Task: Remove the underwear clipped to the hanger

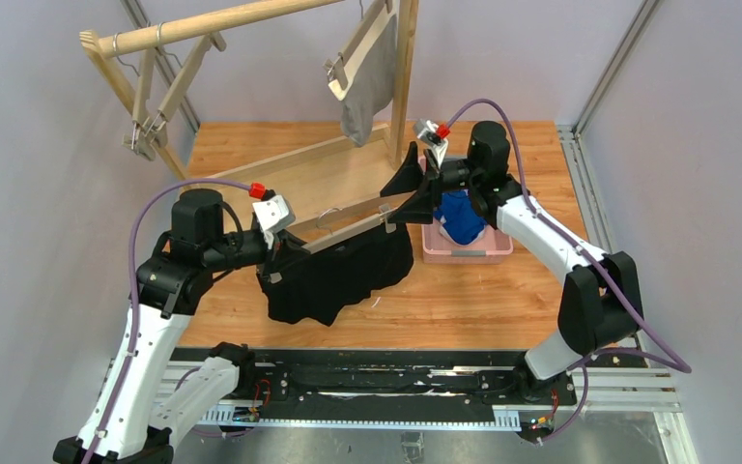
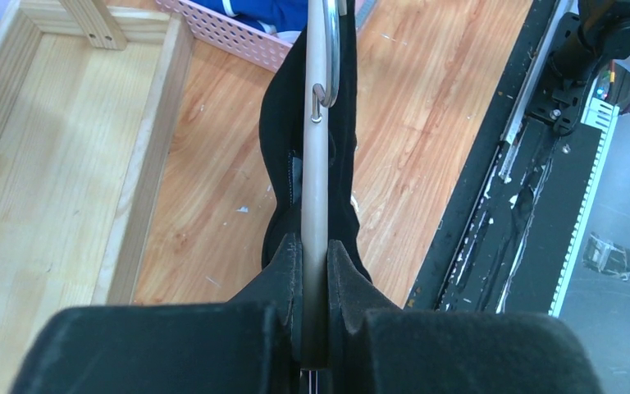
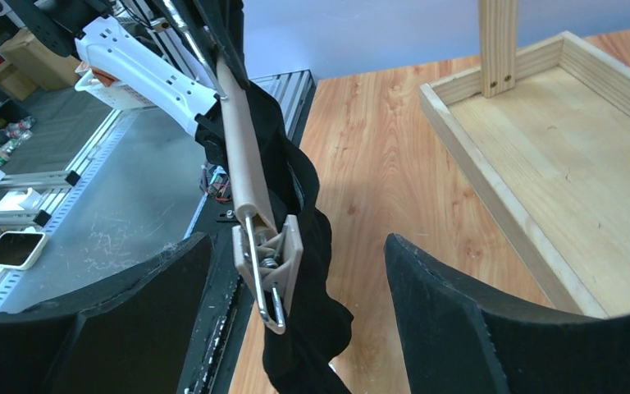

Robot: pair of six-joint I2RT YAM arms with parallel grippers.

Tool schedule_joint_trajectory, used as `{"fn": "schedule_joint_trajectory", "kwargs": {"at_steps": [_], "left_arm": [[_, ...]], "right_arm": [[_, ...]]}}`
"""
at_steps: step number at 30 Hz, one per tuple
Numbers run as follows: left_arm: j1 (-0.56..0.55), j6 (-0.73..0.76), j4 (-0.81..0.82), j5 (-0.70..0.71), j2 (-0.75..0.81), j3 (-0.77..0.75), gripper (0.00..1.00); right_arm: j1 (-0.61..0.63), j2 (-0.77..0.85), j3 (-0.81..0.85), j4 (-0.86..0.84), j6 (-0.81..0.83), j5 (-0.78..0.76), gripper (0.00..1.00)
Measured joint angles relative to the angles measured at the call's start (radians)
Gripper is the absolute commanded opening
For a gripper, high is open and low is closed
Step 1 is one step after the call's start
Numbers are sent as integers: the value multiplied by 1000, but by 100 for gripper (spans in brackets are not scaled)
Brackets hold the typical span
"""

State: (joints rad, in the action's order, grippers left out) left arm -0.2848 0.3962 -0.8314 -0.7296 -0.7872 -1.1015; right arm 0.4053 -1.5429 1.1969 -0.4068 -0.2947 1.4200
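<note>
The black underwear (image 1: 338, 275) hangs clipped to a wooden hanger (image 1: 348, 227) held over the table. My left gripper (image 1: 275, 253) is shut on the hanger's left end; in the left wrist view the jaws (image 2: 314, 267) pinch the hanger bar (image 2: 317, 164), with the black underwear (image 2: 279, 139) draped below. My right gripper (image 1: 393, 206) is open around the hanger's right-end clip (image 3: 269, 263), not touching it, and the black underwear (image 3: 308, 246) is still pinched in that clip. The blue underwear (image 1: 459, 217) lies in the pink basket (image 1: 464, 253). The grey underwear (image 1: 372, 82) hangs clipped on the rack.
A wooden clothes rack (image 1: 213, 24) stands at the back, with a bare hanger (image 1: 150, 106) on it and a tray-like base (image 1: 309, 169), also seen in the right wrist view (image 3: 558, 164). The black rail (image 1: 377, 382) runs along the near edge.
</note>
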Motion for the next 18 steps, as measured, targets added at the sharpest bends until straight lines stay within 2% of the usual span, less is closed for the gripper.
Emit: {"fn": "schedule_joint_trajectory", "kwargs": {"at_steps": [9, 15, 18], "left_arm": [[0, -1, 14, 0, -4, 0, 0], [0, -12, 35, 2, -5, 0, 0], [0, -16, 46, 2, -10, 0, 0]], "right_arm": [[6, -14, 0, -39, -44, -19, 64], [11, -18, 0, -46, -58, -21, 64], [19, -27, 0, -46, -65, -25, 59]]}}
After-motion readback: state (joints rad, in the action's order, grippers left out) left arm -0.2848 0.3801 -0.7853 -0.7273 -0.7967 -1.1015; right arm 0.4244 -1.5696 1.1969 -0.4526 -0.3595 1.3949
